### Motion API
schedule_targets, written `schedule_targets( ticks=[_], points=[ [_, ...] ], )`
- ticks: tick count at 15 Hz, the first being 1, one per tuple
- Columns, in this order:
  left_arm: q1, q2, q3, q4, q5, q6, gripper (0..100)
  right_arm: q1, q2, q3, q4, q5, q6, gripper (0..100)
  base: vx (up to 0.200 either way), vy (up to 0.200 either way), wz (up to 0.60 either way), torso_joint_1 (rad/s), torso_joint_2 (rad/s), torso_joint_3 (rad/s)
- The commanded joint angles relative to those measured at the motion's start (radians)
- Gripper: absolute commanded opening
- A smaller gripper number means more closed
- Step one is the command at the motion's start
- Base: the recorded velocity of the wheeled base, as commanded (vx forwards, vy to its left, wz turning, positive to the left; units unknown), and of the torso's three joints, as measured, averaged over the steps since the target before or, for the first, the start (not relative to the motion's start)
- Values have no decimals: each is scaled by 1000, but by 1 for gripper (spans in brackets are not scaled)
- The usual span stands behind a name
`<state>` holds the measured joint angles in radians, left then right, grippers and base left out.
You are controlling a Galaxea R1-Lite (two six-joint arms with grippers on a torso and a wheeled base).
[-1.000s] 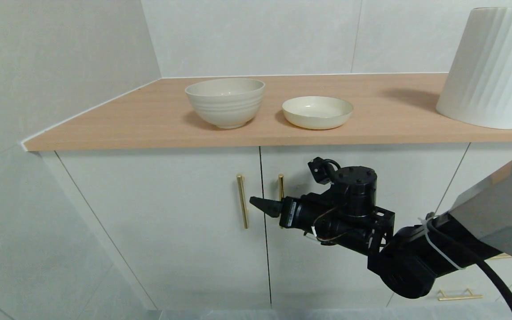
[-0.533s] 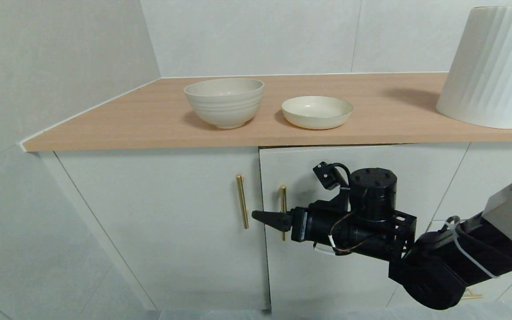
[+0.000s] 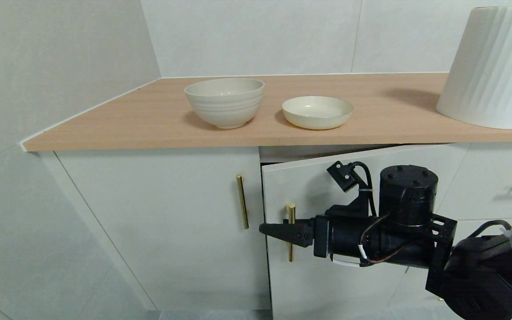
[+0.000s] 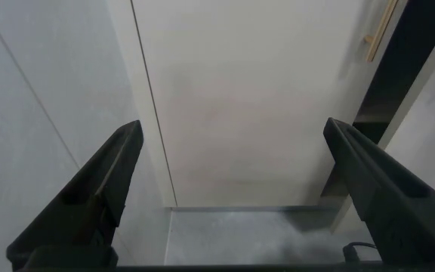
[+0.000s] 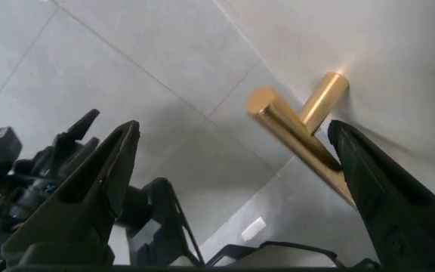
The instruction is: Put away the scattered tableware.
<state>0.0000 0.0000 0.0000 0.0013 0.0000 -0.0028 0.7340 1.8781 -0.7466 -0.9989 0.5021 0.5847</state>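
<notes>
Tableware count: two, one deep ribbed bowl point(image 3: 225, 101) and one shallow dish point(image 3: 317, 112), near each other but apart on the wooden countertop point(image 3: 149, 126), upper centre of the head view. Both upright, mouths up (round, so no long axis).

Below, two vertical brass bars: left door handle point(image 3: 242, 201) and right door handle point(image 3: 290, 231), the latter on the ajar cabinet door point(image 3: 309, 284).

Right gripper point(image 3: 267, 230) at that bar, jaws wide around it. Left gripper point(image 4: 232, 140) jaws wide, holding nothing.

A matt wood-grain finish is seen on the countertop point(image 3: 394, 102). The bowl point(image 3: 224, 103) and dish point(image 3: 317, 112) are smoothly glazed, faintly glossy. The handles point(image 3: 242, 201) are made of polished brass-toned metal.
</notes>
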Motion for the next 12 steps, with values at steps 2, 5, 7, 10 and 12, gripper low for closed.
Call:
schedule_targets(
  ticks=[2, 5, 7, 10, 12],
  points=[
    [0, 0, 0, 0, 0, 0, 100, 1, -31, 16, 0, 16, -2, 100, 0, 0, 0, 0, 0, 0],
    [0, 0, 0, 0, 0, 1, 100, 1, -31, 19, 0, 16, -2, 100, 0, 0, 0, 0, 0, 0],
    [0, 0, 0, -3, 5, 3, 100, 1, -30, 19, 0, 16, -3, 100, 0, 0, 0, 0, 0, 0],
    [-2, 3, -83, -9, 25, 7, 100, 4, -37, 21, 0, 16, -5, 100, 0, 0, 0, 0, 0, 0],
    [-5, 43, -172, 82, -61, 9, 100, 8, -43, 21, 0, 16, -5, 100, 0, 0, 0, 0, 0, 0]
  ],
)
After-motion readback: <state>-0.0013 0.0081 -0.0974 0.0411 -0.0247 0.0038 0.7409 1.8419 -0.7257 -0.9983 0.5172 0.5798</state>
